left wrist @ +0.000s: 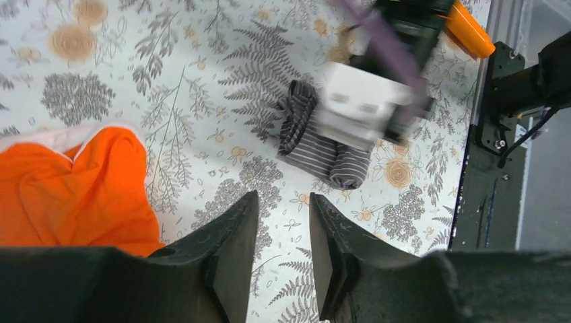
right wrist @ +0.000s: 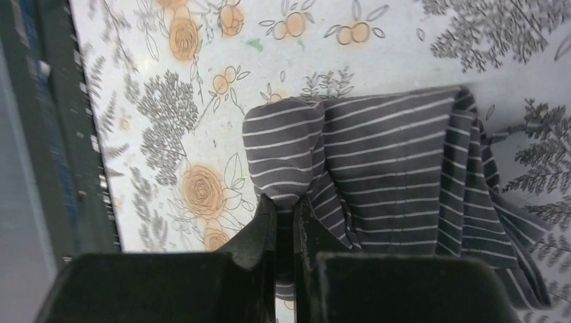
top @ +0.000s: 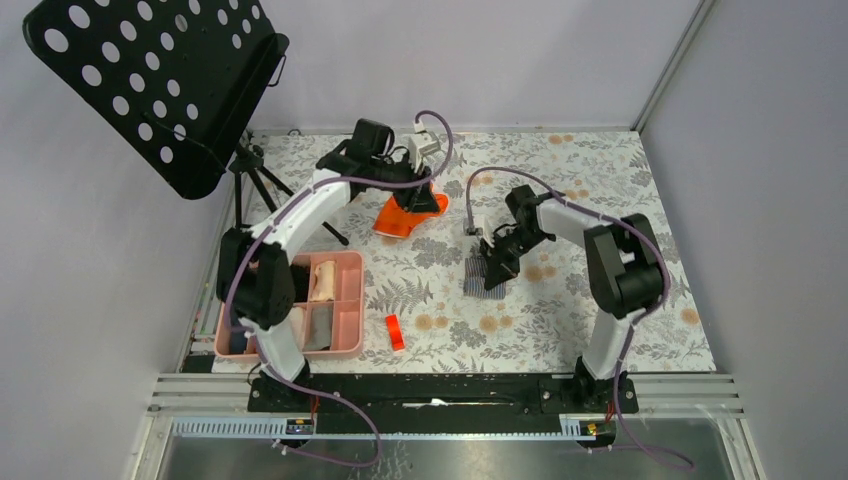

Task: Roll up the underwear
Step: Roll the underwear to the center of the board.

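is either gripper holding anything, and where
The right gripper pinches the grey striped underwear by an edge fold; the left gripper holds nothing.

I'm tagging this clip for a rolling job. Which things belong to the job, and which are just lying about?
Job: grey striped underwear, pinched by the right gripper; orange underwear near the open left gripper; beige underwear in the pink tray.
Lying about: red block; black perforated stand.

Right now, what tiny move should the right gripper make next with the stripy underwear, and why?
Probably lift the pinched edge a little and fold it over the rest to start a roll. The right gripper is shut on one edge of the striped underwear, and the rest lies loose on the table.
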You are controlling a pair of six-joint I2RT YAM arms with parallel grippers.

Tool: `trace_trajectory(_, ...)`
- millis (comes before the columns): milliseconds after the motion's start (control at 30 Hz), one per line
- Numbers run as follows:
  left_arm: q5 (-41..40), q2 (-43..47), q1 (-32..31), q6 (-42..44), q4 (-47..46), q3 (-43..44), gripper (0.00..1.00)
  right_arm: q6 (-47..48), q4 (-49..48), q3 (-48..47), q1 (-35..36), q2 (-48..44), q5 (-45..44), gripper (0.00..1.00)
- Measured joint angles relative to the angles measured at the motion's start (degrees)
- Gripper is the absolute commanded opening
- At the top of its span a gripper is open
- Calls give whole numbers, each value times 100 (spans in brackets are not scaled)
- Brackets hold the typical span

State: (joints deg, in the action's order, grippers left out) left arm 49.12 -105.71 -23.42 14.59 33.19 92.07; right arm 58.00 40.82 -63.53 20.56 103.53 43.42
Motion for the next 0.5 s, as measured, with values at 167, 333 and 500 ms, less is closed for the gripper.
trace_trajectory(167,-595,787,-619,673,-608,-785,43,-564,1075,-1071,-396,1200,562,0)
trace_trajectory(333,-1156,920,-1661,1956,-767,-1412,44,-1005,1987,-1978,-522,2083,743,1)
trace_trajectory(500,-1473,669,-2461,2835,-975,-1989,50,-1266,2444,-2402,-538,2509,772,1)
